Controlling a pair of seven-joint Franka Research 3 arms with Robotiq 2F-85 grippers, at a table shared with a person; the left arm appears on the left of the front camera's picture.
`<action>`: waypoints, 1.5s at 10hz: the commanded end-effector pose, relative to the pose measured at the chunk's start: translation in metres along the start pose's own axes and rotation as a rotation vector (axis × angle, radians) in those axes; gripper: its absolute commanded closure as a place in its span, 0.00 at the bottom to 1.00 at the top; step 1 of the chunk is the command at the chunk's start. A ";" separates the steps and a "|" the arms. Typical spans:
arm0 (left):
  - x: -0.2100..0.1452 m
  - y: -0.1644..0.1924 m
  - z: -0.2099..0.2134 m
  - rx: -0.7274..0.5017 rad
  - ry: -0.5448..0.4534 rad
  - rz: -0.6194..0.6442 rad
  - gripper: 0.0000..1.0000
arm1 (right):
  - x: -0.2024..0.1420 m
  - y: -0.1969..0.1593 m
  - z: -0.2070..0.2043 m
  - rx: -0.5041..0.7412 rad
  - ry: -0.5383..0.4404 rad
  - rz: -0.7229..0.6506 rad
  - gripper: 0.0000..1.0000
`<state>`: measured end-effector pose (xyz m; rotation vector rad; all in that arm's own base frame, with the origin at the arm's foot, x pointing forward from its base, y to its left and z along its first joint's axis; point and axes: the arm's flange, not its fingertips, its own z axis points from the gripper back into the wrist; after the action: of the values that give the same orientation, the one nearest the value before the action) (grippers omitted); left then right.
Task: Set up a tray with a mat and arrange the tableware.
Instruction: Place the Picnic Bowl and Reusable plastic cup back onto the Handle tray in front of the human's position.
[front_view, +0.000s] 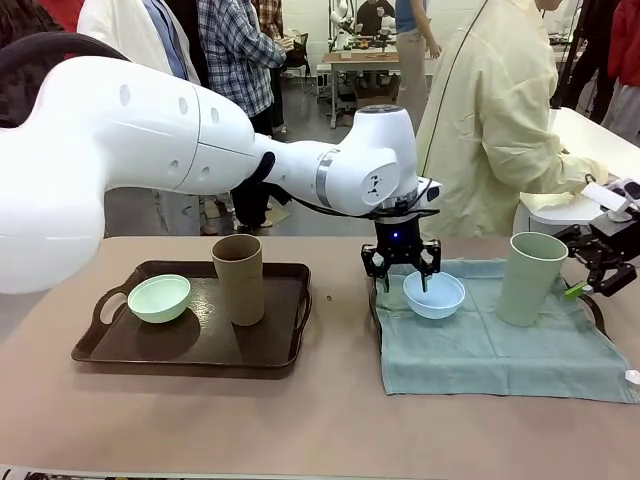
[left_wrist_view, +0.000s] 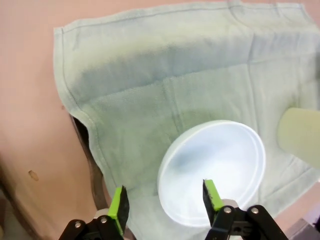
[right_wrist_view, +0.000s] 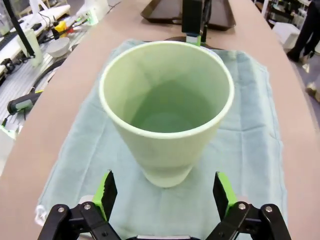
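Note:
A light blue bowl (front_view: 434, 295) sits on the pale green mat (front_view: 480, 345), which is spread over a dark tray (front_view: 373, 305). My left gripper (front_view: 401, 276) hangs open over the bowl's left rim. In the left wrist view, the bowl (left_wrist_view: 215, 167) has one finger (left_wrist_view: 211, 194) over its inside and the other finger (left_wrist_view: 119, 202) outside it. A pale green tumbler (front_view: 530, 278) stands upright on the mat. My right gripper (right_wrist_view: 165, 189) is open just short of this tumbler (right_wrist_view: 167, 110). A second brown tray (front_view: 190, 340) holds a mint bowl (front_view: 159, 297) and a brown tumbler (front_view: 238, 279).
A person in a pale yellow coat (front_view: 490, 130) stands at the far side, turned toward a white side table (front_view: 575, 205). Bare tabletop (front_view: 300, 425) stretches along the front. A bench with tools (right_wrist_view: 30, 55) lies beside the table in the right wrist view.

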<state>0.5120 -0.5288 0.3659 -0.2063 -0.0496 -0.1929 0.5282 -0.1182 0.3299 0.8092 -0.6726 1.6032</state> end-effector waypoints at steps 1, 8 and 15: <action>-0.017 0.004 0.032 0.024 -0.014 -0.070 0.06 | 0.025 0.013 0.024 -0.052 0.050 -0.092 0.00; -0.063 0.026 0.176 0.194 -0.115 -0.215 0.00 | 0.182 0.042 0.081 -0.304 0.559 -0.780 0.00; -0.074 0.032 0.283 0.316 -0.245 -0.088 0.00 | 0.306 0.066 0.053 -0.502 0.565 -1.075 0.00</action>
<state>0.4373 -0.4236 0.6342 0.0829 -0.3259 -0.2834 0.4363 0.0056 0.6152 0.2331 -0.0821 0.6117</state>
